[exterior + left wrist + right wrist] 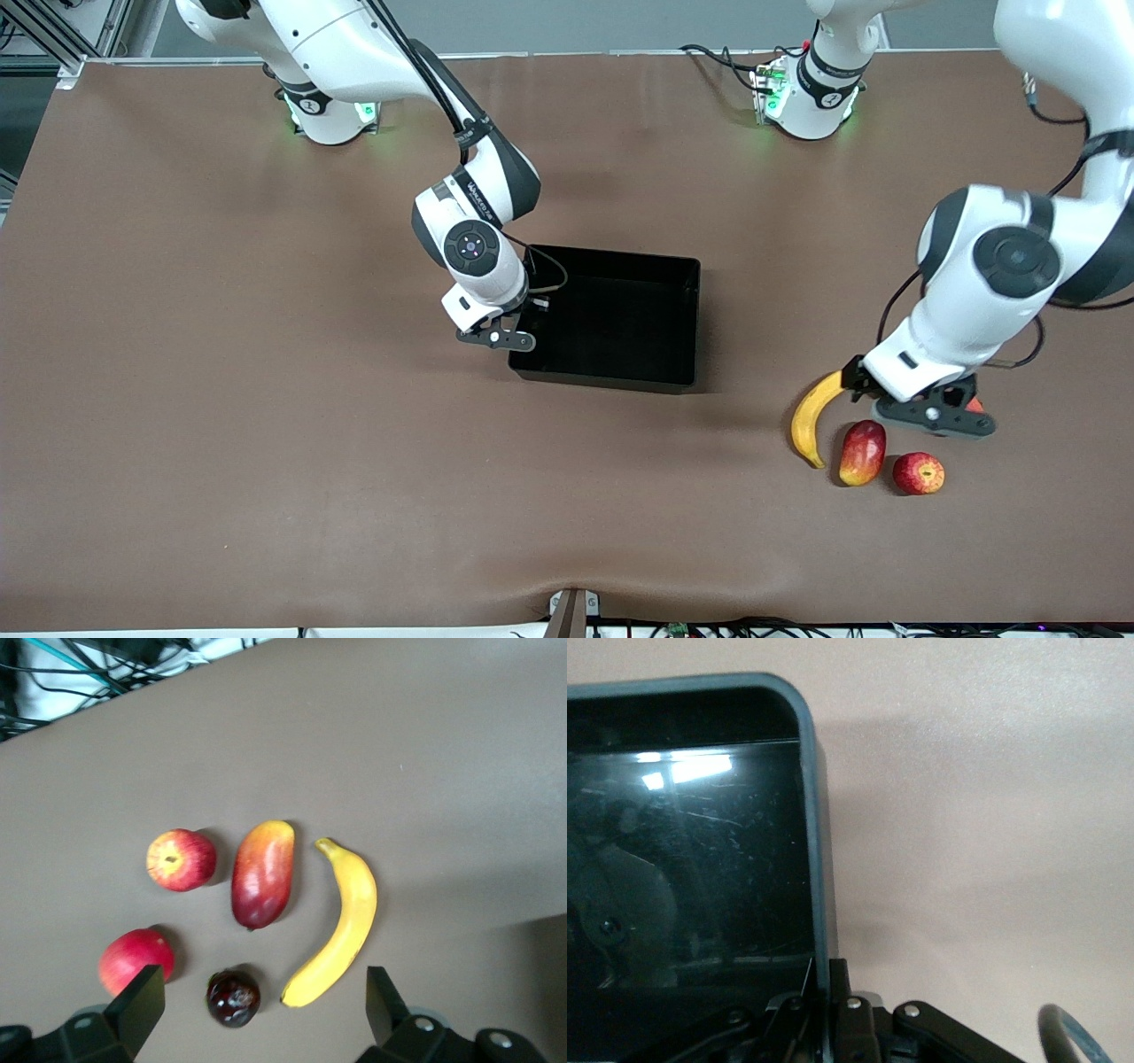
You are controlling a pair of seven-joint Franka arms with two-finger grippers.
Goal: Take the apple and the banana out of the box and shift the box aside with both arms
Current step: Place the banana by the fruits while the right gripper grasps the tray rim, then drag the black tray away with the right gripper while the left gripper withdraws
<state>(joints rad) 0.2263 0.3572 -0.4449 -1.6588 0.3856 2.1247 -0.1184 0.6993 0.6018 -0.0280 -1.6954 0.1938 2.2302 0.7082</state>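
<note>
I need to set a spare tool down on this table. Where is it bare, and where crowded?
Bare: the brown table from the black box toward the right arm's end, and the strip nearest the camera. Crowded: under the left hand, where banana, mango, apple and plum cluster.

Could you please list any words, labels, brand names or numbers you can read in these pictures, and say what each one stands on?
White lettering runs along the dark band of the right arm above its wrist: too small and blurred to read.
A small mark sits on each arm's base ring: unreadable.
The black box, banana, apples, mango and plum: no text visible.
Both wrist views: none.
</note>
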